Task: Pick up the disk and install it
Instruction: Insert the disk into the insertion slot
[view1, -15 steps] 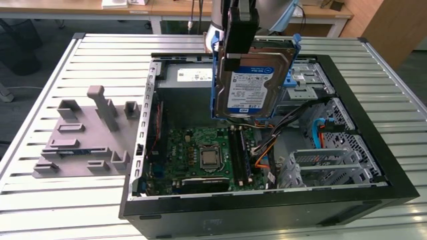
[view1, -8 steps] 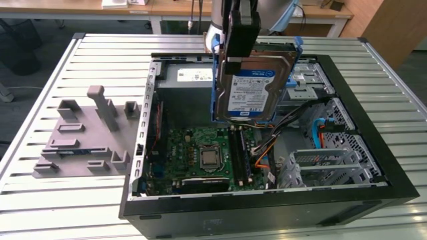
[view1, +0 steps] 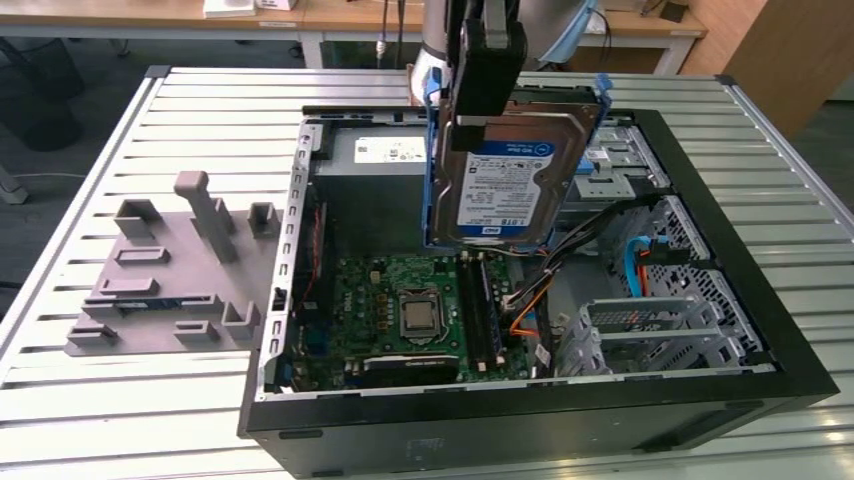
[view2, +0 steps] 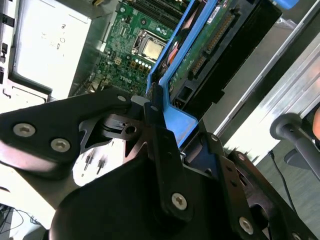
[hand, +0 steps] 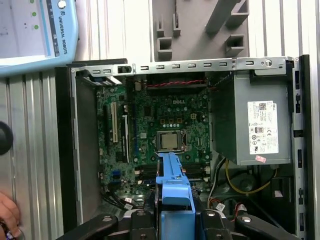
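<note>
We see the black hand (view1: 478, 105) of the arm closed on a flat rectangular silver disk with a blue-and-white label and a blue plastic carrier frame along its edges (view1: 514, 185); the disk hangs upright in the air, label towards the exterior camera, clear of everything under it; it sits above the open black metal computer case (view1: 534, 420), which lies on its side on the slatted silver metal table (view1: 200, 100). In the second wrist view the black fingers (view2: 159, 127) of the hand (view2: 167, 117) press against the blue frame at the near end of the disk (view2: 197, 52), whose green circuit side faces the camera; in the first wrist view the hand (hand: 175, 217) grips the same blue frame (hand: 172, 182), which points down towards the green motherboard (hand: 160, 115). Inside the case we make out that motherboard (view1: 400, 290) with its square silver processor socket (view1: 418, 316), and at the far end a grey metal power supply box with a white sticker (view1: 374, 155); towards the exterior view's right stands a perforated silver drive cage (view1: 667, 320) with orange and blue cables near it. On the table beside the case, on the exterior view's left, lies a grey plastic fixture with upright posts and slots (view1: 174, 290).
</note>
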